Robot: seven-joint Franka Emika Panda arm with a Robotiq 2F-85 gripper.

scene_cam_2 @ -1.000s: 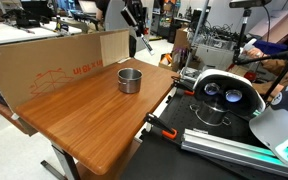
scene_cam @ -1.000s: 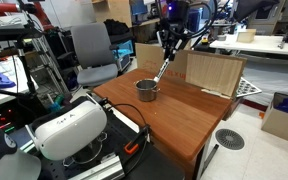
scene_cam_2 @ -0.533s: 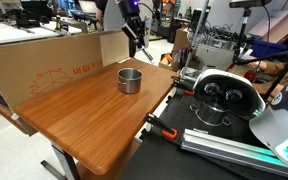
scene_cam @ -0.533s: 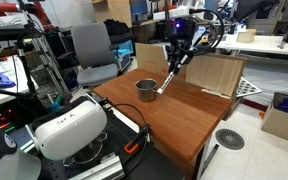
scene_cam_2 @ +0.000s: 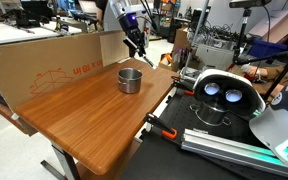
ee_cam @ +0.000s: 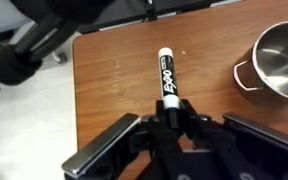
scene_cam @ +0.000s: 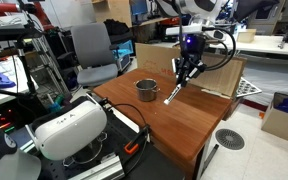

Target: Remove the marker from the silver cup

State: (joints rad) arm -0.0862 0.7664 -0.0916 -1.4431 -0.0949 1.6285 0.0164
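Between the jaws, the marker (ee_cam: 168, 78) is clamped by its dark end, its long axis pointing straight ahead above the surface (ee_cam: 109, 80). It hangs clear of the silver cup (ee_cam: 282, 60), which stands apart to one side.

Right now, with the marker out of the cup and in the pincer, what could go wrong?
1. The pincer holds the marker by one end, most of it sticking out; it could pivot or slip.
2. Once released, the round marker may roll off the table, whose edge is near in the wrist view.
3. The cup stands close by; a sideways swing could knock it.
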